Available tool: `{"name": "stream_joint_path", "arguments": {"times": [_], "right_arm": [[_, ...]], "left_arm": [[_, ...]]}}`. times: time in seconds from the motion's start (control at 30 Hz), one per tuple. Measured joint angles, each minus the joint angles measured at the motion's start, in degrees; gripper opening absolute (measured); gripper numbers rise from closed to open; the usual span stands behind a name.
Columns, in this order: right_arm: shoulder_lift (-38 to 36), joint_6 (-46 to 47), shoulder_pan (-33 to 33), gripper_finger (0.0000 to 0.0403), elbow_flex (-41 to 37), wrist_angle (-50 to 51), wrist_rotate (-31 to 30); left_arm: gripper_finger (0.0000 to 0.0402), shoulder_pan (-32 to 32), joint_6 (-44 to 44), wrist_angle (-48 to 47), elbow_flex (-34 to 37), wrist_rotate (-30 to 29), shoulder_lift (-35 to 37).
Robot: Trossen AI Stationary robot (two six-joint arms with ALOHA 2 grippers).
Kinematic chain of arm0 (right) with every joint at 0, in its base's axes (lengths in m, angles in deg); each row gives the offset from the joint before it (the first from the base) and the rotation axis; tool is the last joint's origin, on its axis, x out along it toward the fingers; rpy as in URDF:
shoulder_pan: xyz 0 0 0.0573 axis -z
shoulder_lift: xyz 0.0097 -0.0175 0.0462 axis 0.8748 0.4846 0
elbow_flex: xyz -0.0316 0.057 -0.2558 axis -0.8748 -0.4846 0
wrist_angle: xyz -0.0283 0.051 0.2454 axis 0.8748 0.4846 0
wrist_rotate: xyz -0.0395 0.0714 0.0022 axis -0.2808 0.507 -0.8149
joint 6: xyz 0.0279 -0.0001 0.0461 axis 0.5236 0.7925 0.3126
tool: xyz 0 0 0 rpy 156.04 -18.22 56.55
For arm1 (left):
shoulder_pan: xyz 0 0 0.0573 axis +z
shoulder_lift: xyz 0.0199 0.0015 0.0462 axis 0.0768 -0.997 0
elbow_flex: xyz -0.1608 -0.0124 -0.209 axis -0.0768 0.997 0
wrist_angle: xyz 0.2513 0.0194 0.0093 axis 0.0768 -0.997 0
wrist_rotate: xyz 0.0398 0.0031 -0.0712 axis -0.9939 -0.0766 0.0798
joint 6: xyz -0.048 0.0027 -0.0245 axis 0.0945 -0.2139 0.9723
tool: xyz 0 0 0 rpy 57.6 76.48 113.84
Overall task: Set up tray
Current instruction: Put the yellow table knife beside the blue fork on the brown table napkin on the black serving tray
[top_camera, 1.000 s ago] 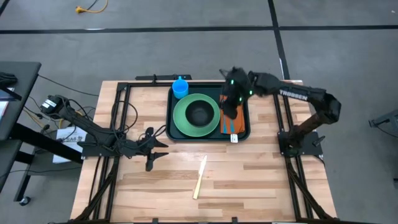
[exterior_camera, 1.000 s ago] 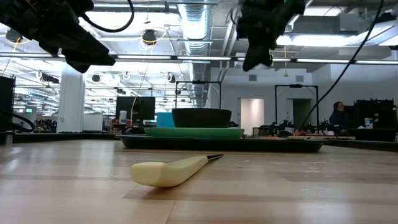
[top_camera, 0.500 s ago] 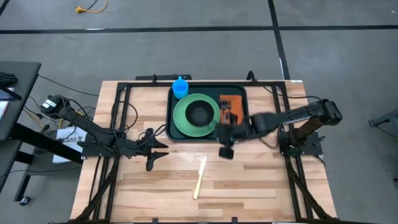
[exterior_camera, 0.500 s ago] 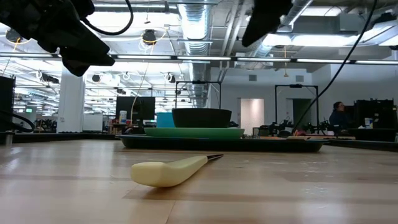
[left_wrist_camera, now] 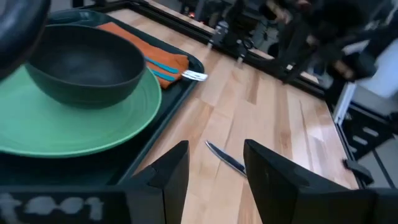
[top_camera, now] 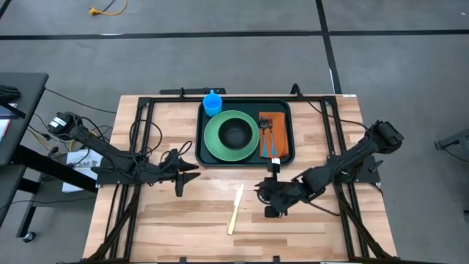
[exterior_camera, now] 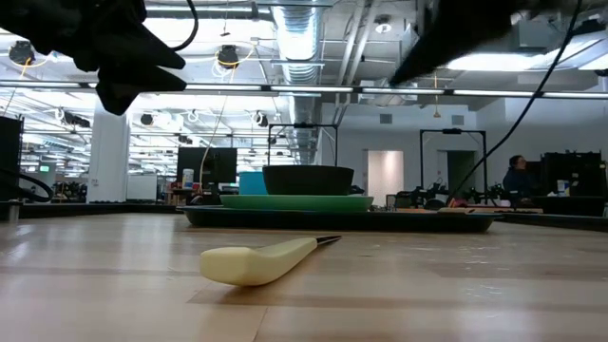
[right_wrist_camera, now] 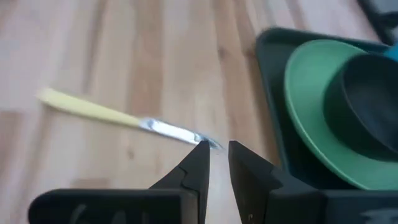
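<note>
The dark green tray (top_camera: 282,158) lies at the table's far middle. It holds a light-green plate (top_camera: 218,147) with a dark bowl (top_camera: 234,133), a blue cup (top_camera: 212,103) and an orange napkin (top_camera: 275,143) with a fork (top_camera: 265,130). A knife with a cream handle (top_camera: 235,210) lies flat on the table, near of the tray. My right gripper (top_camera: 264,196) hangs just right of the knife, narrowly open and empty; its tips (right_wrist_camera: 217,149) stand close to the blade's tip (right_wrist_camera: 177,132). My left gripper (top_camera: 179,176) waits open, left of the tray.
Black frame rails (top_camera: 139,139) run along the table's left and right sides and far edge. Bare wood (top_camera: 183,220) lies near of the tray, around the knife. In the low view the knife (exterior_camera: 261,259) lies in front of the tray (exterior_camera: 342,218).
My right gripper has left the napkin on the tray's right side and swung toward the table's near edge, coming down beside the knife. The fork now shows on the napkin. The knife has not moved.
</note>
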Motion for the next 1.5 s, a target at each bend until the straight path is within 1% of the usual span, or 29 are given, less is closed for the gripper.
{"name": "stream_joint_path", "arguments": {"times": [0.2, 0.3, 0.37, 0.5, 0.6, 0.67, 0.73, 0.8, 0.9, 0.97, 1.03, 1.1, 1.17, 1.27, 1.37, 1.5], "right_arm": [[0.1, -0.59, -1.08, 0.0056, -8.22, -7.51, -8.47], [0.09, -0.59, -1.85, 0.0056, -10.4, -10.54, -11.59], [0.06, -0.62, -2.64, 0.0056, -11.8, -13.17, -12.99], [0.06, -0.58, -4.35, 0.0056, -12.49, -15.54, -13.25], [-0.05, -0.59, -6.45, 0.0056, -12.51, -15.82, -12.51], [-0.95, -0.56, -8.21, 0.0056, -12.55, -14.82, -11.2], [-2.16, -0.46, -10.12, 0.0056, -12.53, -13.88, -10.71], [-3.95, 0.02, -12.13, 0.0056, -12.55, -12.52, -10.64], [-6.94, 1.2, -15.1, 0.0056, -12.54, -10.82, -10.67], [-8.57, 1.32, -16.96, 0.0056, -12.55, -10.99, -10.97], [-9.54, 1.38, -18.54, 0.0056, -12.53, -11.86, -11.59], [-10.12, 2.03, -19.9, 0.0056, -12.53, -11.95, -12.97], [-10.19, 3.56, -21.1, 0.0056, -12.53, -11.93, -14.51], [-9.75, 6.99, -22.95, 0.0056, -12.51, -12.05, -17.4], [-8.77, 12.56, -25.06, 0.0056, -12.53, -11.73, -21.09], [-7.18, 25.33, -27.31, 0.0056, -12.53, -11.67, -30.55]], "left_arm": [[0.0142, 0.0, 3.76, 0.22, 0.0, -4.41, -0.11], [0.0142, 0.0, 5.89, 2.27, 0.0, -7.39, -2.09], [0.0142, 0.01, 7.34, 5.2, 0.0, -8.2, -4.62], [0.0142, -0.11, 9.53, 13.75, 0.0, -8.21, -13.3], [0.0142, -0.46, 9.57, 23.83, 0.0, -7.54, -21.69], [0.0142, -0.68, 8.45, 31.84, -0.25, -8.15, -27.55], [0.0142, -0.98, 6.93, 37.9, -1.49, -9.44, -33.01], [0.0142, -1.01, 5.34, 41.32, -3.79, -10.65, -37.88], [0.0142, -1.01, 2.48, 41.6, -8.81, -10.96, -43.42], [0.0142, -1.05, 0.46, 40.15, -12.75, -10.92, -46.5], [0.0142, -1.39, -1.13, 36.76, -17.17, -10.99, -49.0], [0.0142, -1.9, -1.38, 30.63, -21.85, -11.78, -50.6], [0.0142, -2.74, -0.02, 21.68, -26.93, -14.14, -51.92], [0.0142, -4.62, 5.66, 6.36, -34.88, -18.22, -54.05], [0.0142, -6.69, 11.8, -6.65, -42.98, -19.72, -56.88], [0.0142, -8.93, 21.15, -19.88, -53.26, -19.37, -61.52]]}}
